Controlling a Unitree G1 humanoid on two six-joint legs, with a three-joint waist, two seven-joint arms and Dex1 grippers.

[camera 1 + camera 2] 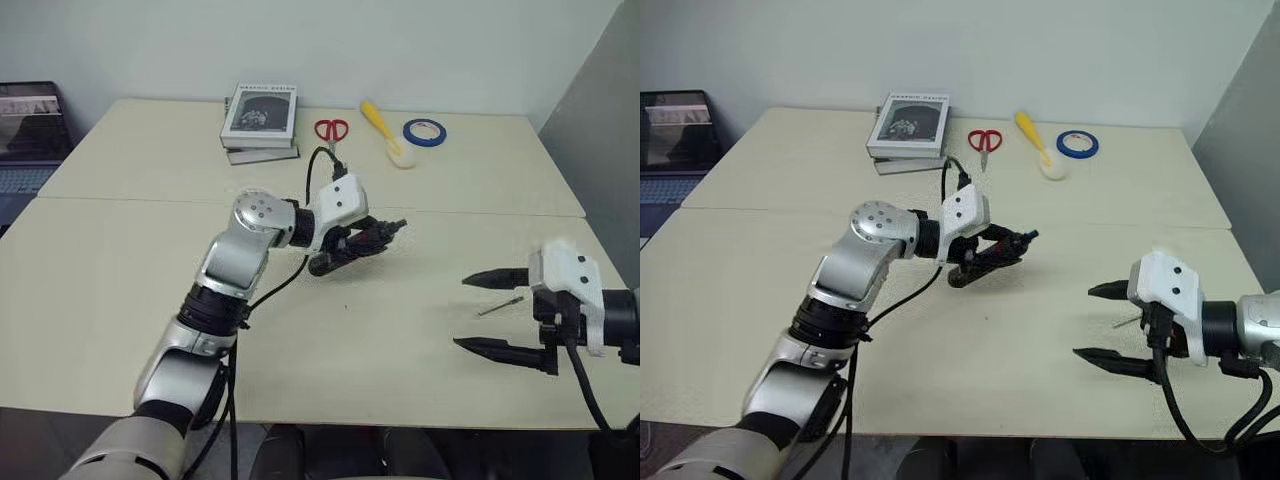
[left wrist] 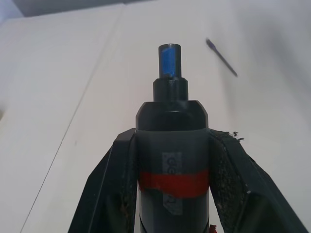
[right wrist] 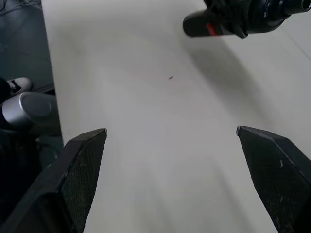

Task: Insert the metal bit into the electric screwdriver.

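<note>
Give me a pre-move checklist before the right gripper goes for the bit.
1. Electric screwdriver held firmly in left gripper: ok, both fingers press its body at the red band.
2. Screwdriver's blue tip exposed past the fingers: ok.
3. Right gripper open: ok, jaws spread wide, nothing between them.
4. Metal bit free to pick: ok, it lies flat on the table, between the open fingers as seen from the head.
5. Gripper low enough to close on the bit: not yet.
6. Scissors and tape roll out of the way: ok, at the far edge.

An office or lab: pale tables (image 1: 120,290), stacked books (image 1: 260,122), a laptop (image 1: 28,135) (left edge), plain walls.
</note>
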